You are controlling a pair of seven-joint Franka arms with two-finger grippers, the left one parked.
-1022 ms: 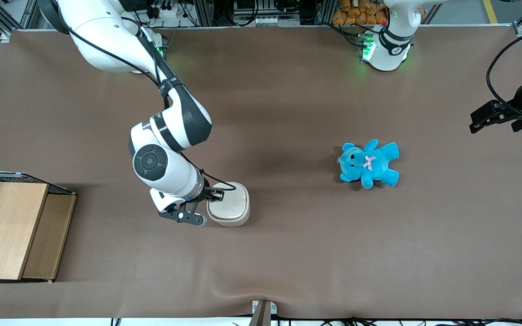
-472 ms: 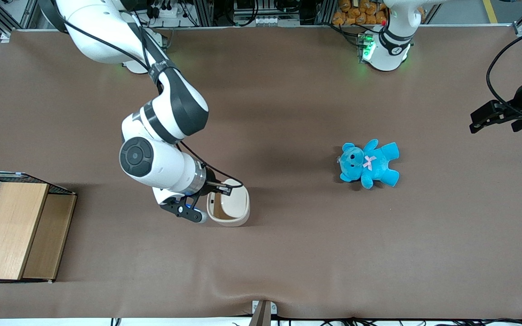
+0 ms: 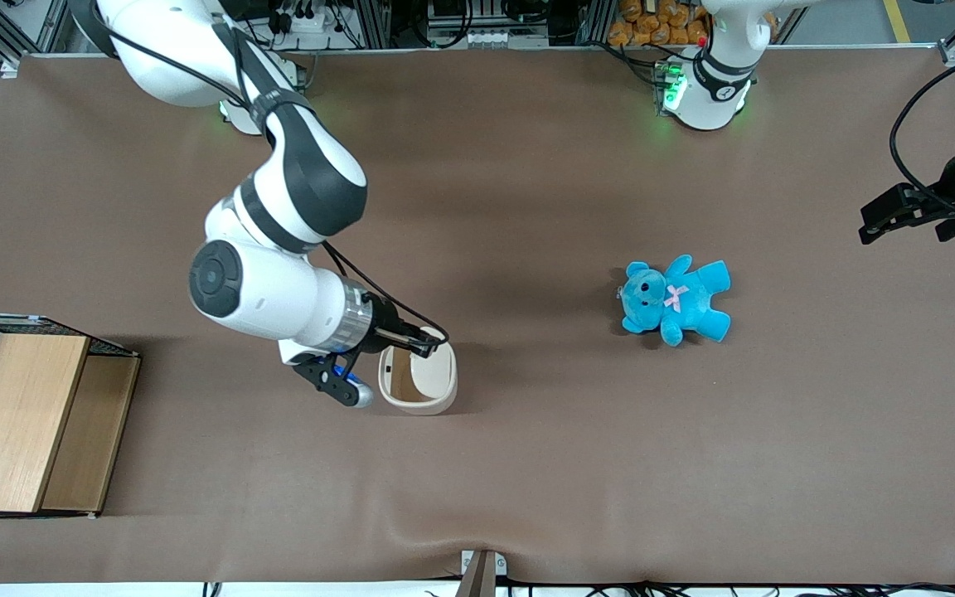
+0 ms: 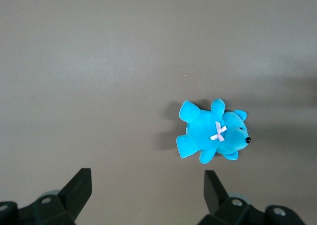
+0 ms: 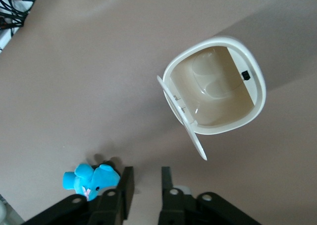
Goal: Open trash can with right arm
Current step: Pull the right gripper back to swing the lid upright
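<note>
The trash can point(image 3: 419, 405) is a small cream-white tub on the brown table, nearer the front camera than the right arm's elbow. Its lid point(image 3: 436, 371) stands raised on its hinge, and the tan inside point(image 3: 399, 378) shows. In the right wrist view the trash can point(image 5: 258, 88) is open, with its lid point(image 5: 182, 117) seen edge-on. My right gripper point(image 3: 423, 341) hovers over the raised lid's top edge. Its two black fingers point(image 5: 128, 181) stand slightly apart, open, with nothing between them; the gripper point(image 5: 147, 176) is clear of the lid.
A blue teddy bear point(image 3: 676, 300) lies on the table toward the parked arm's end, also visible as the bear point(image 5: 89, 180) and the bear point(image 4: 213, 135). A wooden box with wire mesh point(image 3: 21, 419) stands at the working arm's end.
The lid went from closed to raised upright, exposing the tan inside. The right arm's elbow swung toward its own end of the table while the gripper lifted with the lid's edge.
</note>
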